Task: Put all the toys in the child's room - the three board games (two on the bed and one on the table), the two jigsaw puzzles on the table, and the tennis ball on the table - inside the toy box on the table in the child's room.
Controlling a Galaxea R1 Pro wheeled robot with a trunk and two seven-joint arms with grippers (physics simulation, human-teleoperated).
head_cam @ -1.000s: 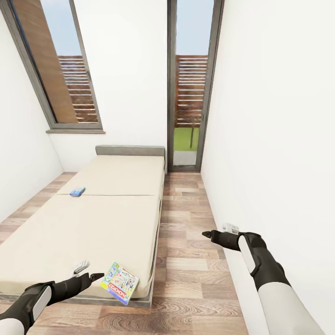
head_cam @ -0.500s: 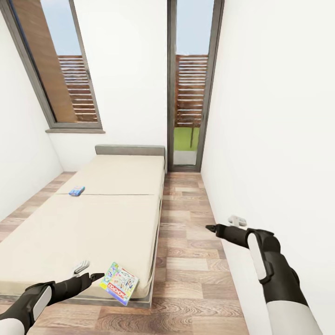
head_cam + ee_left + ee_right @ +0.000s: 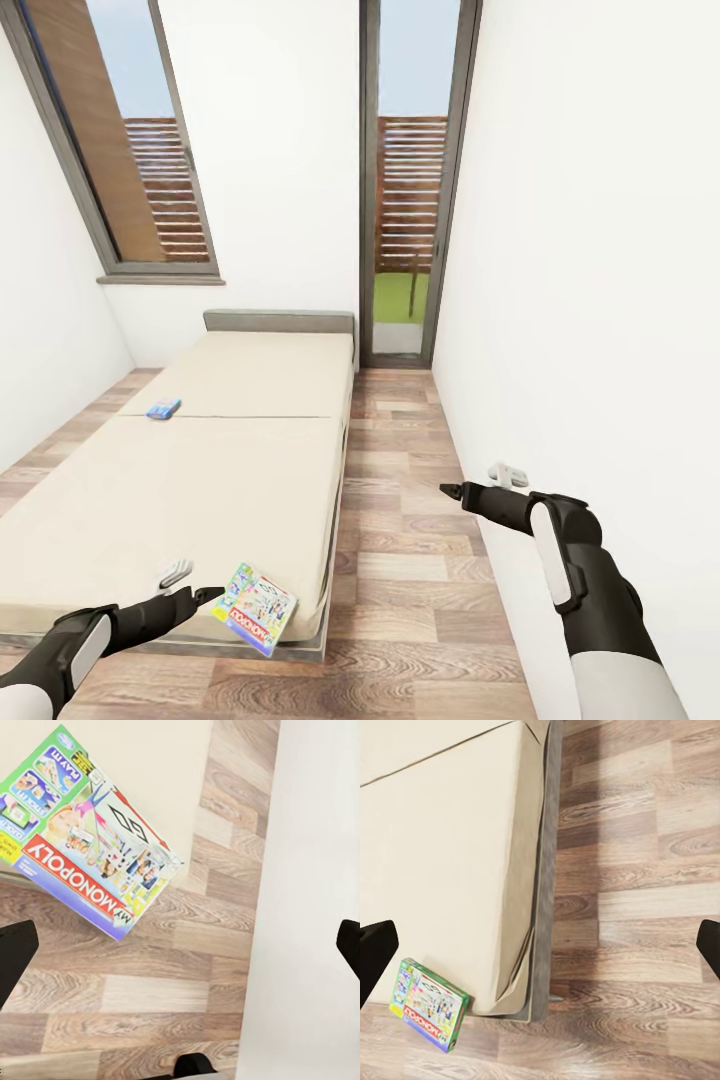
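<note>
monopoly board game (image 3: 258, 607) lies at the near corner of the bed (image 3: 200, 470), green-white with a red banner, its near end hanging out past the mattress edge over the wood-plank floor (image 3: 420, 600). in the left wrist view the same box (image 3: 86, 836) sits partly on the cream cover and partly over the planks, tilted across the corner. in the right wrist view it (image 3: 429, 1015) shows small beside the bed's folded corner.

blue board game (image 3: 163, 409) rests flat farther up the bed, near the left edge and the seam across the cover, well apart from the monopoly box.

left gripper (image 3: 205, 595) reaches in from the lower left, its tips just beside the monopoly box; from the head view it seems not to touch, though that is hard to judge. the left wrist view shows its dark fingers (image 3: 15, 952) spread wide to either side, holding nothing.

right gripper (image 3: 452, 490) is held out over the floor between the bed and the white wall (image 3: 600, 300), away from both games. its fingers (image 3: 375, 952) stand wide apart in the right wrist view, empty.

grey headboard (image 3: 279, 322) closes the far end of the bed, below a tall dark-framed window (image 3: 408, 180).
</note>
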